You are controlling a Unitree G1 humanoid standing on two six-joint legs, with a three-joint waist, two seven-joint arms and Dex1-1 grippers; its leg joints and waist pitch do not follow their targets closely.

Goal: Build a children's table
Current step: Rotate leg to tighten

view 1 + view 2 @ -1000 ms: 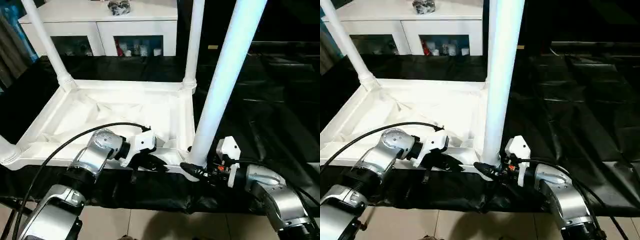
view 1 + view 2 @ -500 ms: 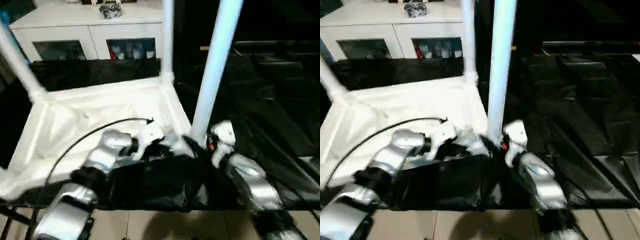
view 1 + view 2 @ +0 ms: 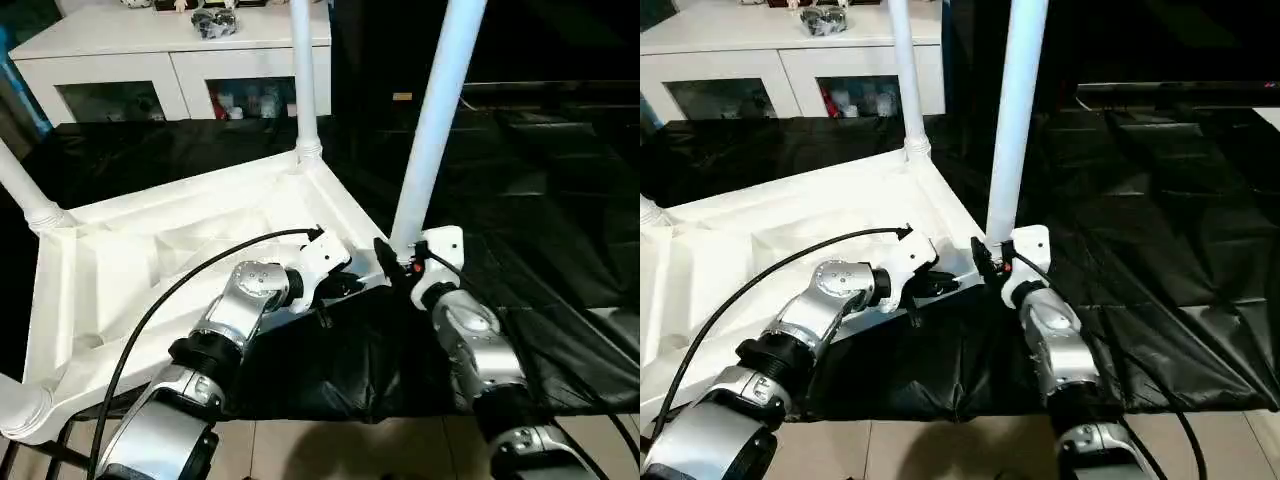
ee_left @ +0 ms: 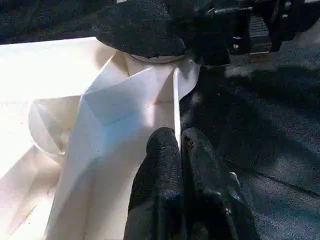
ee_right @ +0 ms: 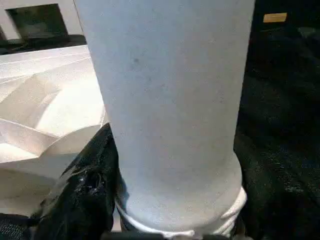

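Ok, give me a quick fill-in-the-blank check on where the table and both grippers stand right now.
The children's table lies ____ on the black cloth, legs pointing up.
The right gripper is clamped round the base of a white ____.
The left gripper has its fingers ____.

Missing words: upside down; leg; shut

You're looking at an all-white children's table [image 3: 150, 250], its upright legs [image 3: 430, 130] the same plain white with a faint bluish tinge. It lies on a glossy black sheet [image 3: 540, 210]. Your forearms [image 3: 470, 340] are silver, with white wrist housings, black cables [image 3: 150, 310] and black tool fingers [image 4: 165, 190]. Behind stands a white cabinet [image 3: 170, 50]. The floor [image 3: 330, 450] is beige tile.
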